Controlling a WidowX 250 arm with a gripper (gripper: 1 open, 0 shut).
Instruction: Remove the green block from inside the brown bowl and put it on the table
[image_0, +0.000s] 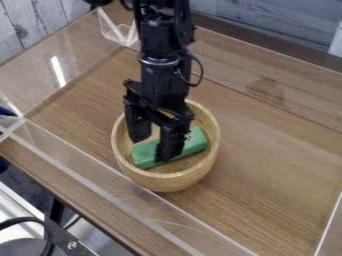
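1. No brand, label or writing can be read on anything in view.
2. Counted from left to right: one table (267, 160), one bowl (150, 178), one block (195, 143), one gripper (156, 143) on one arm (163, 40), and clear walls (54, 75) round the table's edges.
3. At the left, a clear wall runs along the near-left edge of the brown wood-grain table, with pale glare on it. A folded clear piece (123, 27) stands at the far corner.
4. The bowl sits a little left of the middle of the table. It is round, light-brown wood with a thick rim and visible grain.
5. The block lies inside the bowl, on its floor, reaching toward the right wall. It is a small flat bar of plain bright green, much smaller than the bowl. Only its ends show clearly: a left end beside the fingers and a right end past them.
6. The gripper is black and points steeply down into the bowl from above. Its two fingers (138, 128) stand spread wide and reach down on either side of the block's middle. They hold nothing; whether the tips touch the block cannot be told.
7. The arm rises from the gripper to the top edge of the view, dark and upright.
8. To the right of the bowl the table is bare wood grain up to the far-right wall.
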